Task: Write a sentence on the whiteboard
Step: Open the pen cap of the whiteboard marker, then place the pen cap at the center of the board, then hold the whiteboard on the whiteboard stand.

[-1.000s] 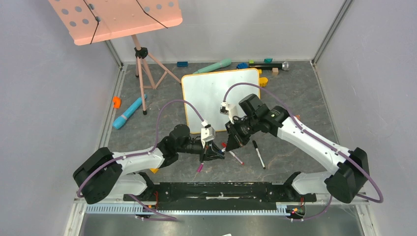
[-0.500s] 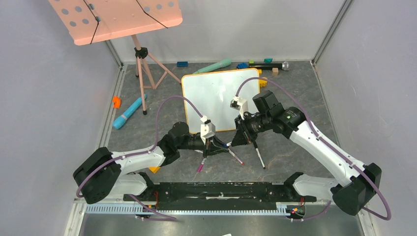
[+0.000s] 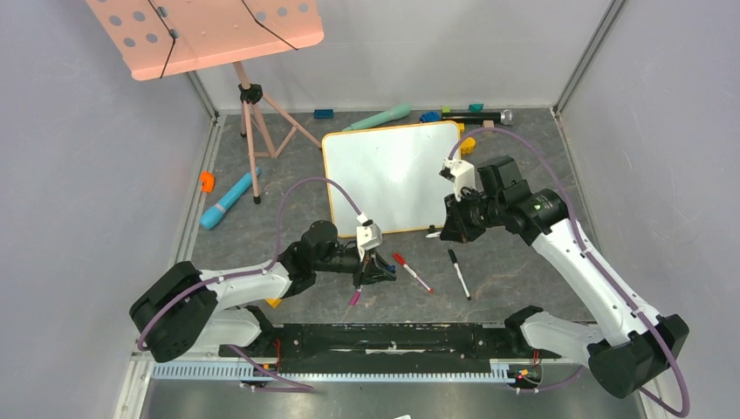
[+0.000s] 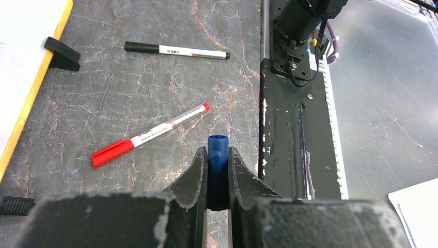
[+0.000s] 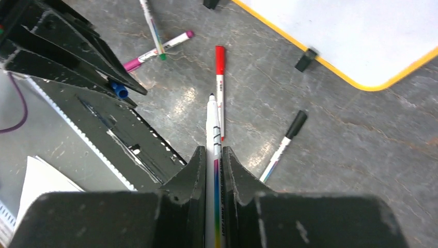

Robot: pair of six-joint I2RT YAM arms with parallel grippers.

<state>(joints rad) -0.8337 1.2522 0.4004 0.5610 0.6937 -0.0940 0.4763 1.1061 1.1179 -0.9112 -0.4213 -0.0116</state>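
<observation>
From above, the whiteboard (image 3: pixel 388 175) lies flat on the table (image 3: pixel 524 262), its face plain white. It sits ahead of the left tool (image 3: pixel 377 271) and just left of the right tool (image 3: pixel 447 232).

In the left wrist view, the left tool (image 4: pixel 217 153) is clamped on a blue cap (image 4: pixel 217 144). A red marker (image 4: pixel 150 135) lies ahead-left of it, and a black marker (image 4: pixel 175 50) lies farther ahead.

In the right wrist view, the right tool (image 5: pixel 213 151) grips an uncapped white marker (image 5: pixel 211 121). The whiteboard's yellow corner is ahead-right.

Whiteboard (image 3: pixel 384 175) lies flat; right tool (image 3: pixel 450 229) at its near-right corner.
</observation>
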